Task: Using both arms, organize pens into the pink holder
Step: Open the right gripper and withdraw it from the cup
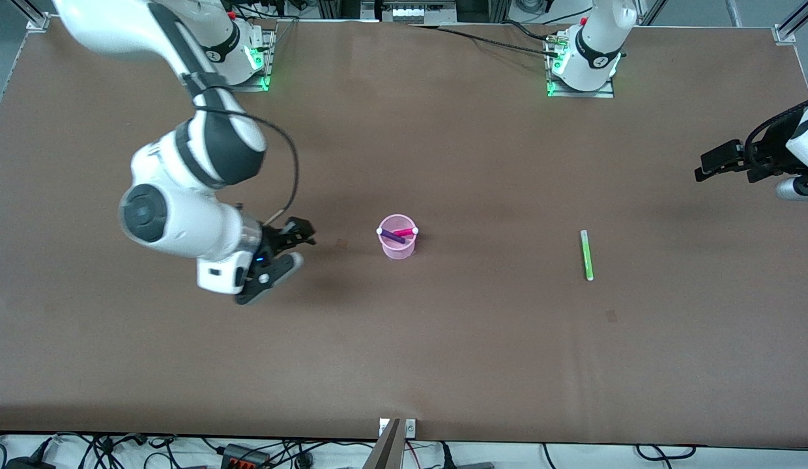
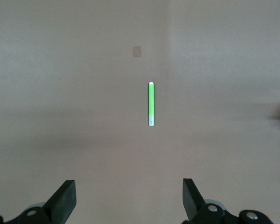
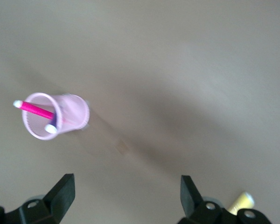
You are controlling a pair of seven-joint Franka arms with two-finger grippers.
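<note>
The pink holder (image 1: 397, 248) stands mid-table with a magenta pen (image 1: 406, 232) and a purple pen (image 1: 392, 237) leaning inside it. A green pen (image 1: 586, 255) lies flat on the table toward the left arm's end. My right gripper (image 1: 297, 251) hovers open and empty beside the holder (image 3: 56, 116), on the right arm's side. In the right wrist view (image 3: 127, 193), a yellow pen (image 3: 240, 201) peeks out by one finger. My left gripper (image 1: 704, 166) hangs open over the table's end. From the left wrist view (image 2: 129, 196), the green pen (image 2: 151, 103) lies some way ahead of its fingers.
Two arm bases (image 1: 583, 65) stand along the edge of the brown table farthest from the front camera. Small dark patches mark the table (image 1: 611, 316) near the green pen and beside the holder. Cables (image 1: 247, 453) run below the nearest edge.
</note>
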